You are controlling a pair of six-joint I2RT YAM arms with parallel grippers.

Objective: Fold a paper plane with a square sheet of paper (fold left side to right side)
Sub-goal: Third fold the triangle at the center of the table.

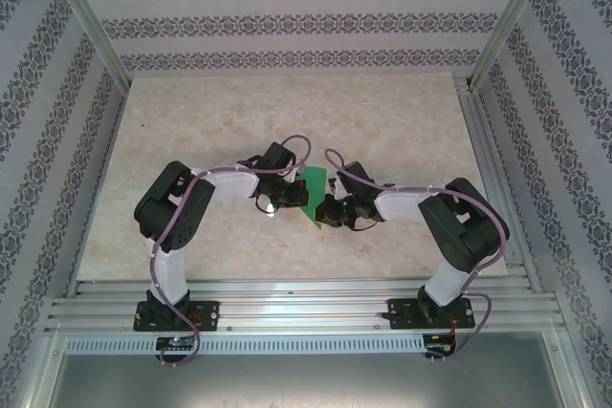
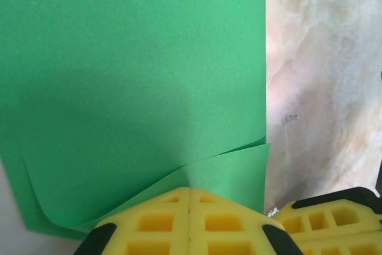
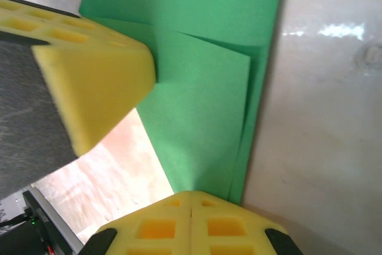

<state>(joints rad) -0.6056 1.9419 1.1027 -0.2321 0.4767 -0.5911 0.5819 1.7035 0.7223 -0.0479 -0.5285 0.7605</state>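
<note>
Two layers of the square sheet of paper (image 1: pixel 312 196) lie folded over at the centre of the worktop (image 1: pixel 287 112). The left end effector (image 1: pixel 274 204) at its 9 o'clock edge and the right end effector (image 1: pixel 332 209) at 3 o'clock are both fully closed, pinching it. Bare worktop extends toward 12 o'clock.

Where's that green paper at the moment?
In the overhead view the green sheet of paper is near the middle of the table, gripped between the left gripper on its left and the right gripper on its right.
</note>
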